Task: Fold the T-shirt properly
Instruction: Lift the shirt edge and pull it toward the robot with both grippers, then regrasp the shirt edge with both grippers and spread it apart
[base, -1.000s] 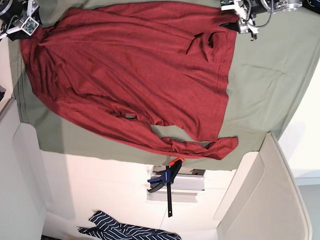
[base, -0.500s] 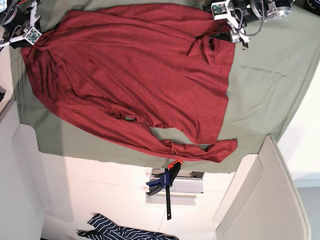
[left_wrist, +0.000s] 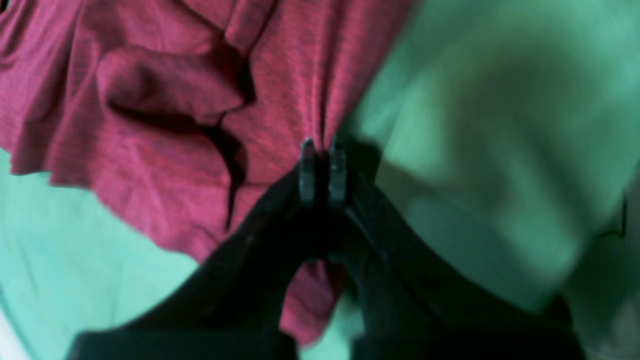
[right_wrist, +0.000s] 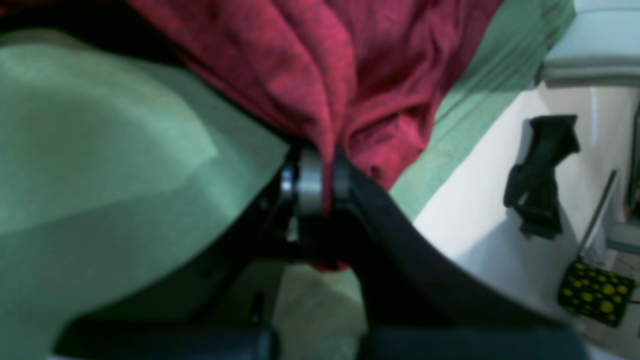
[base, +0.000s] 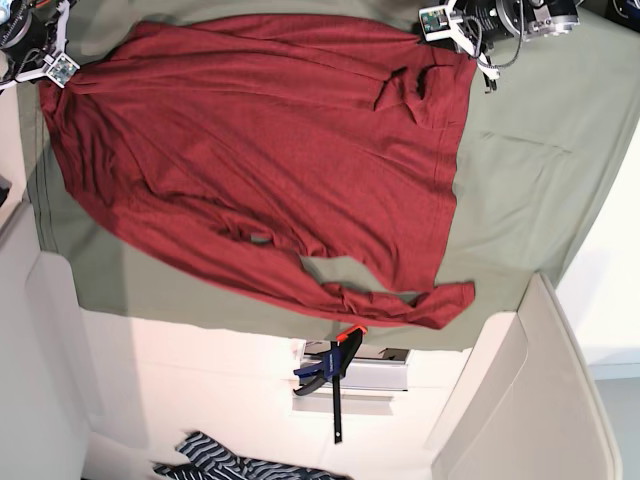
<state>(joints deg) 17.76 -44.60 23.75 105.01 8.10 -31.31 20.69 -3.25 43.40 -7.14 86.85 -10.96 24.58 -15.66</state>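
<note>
While spread flat across the green cloth sheet (base: 530, 170), lies the T-shirt (base: 270, 150), one sleeve trailing toward the near edge. Left gripper (left_wrist: 321, 150) pinched tight on a hem fold; right gripper (right_wrist: 322, 175) likewise clamped on bunched red fabric.

Dark red T-shirt (base: 260, 150) spread flat, sage-green sheet (base: 530, 160) beneath

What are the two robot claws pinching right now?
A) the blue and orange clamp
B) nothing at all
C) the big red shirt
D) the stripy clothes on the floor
C: in both wrist views the left gripper and the right gripper are shut with a fold of the red T-shirt caught between their tips, while the striped garment and the clamp lie far off, untouched.
</note>
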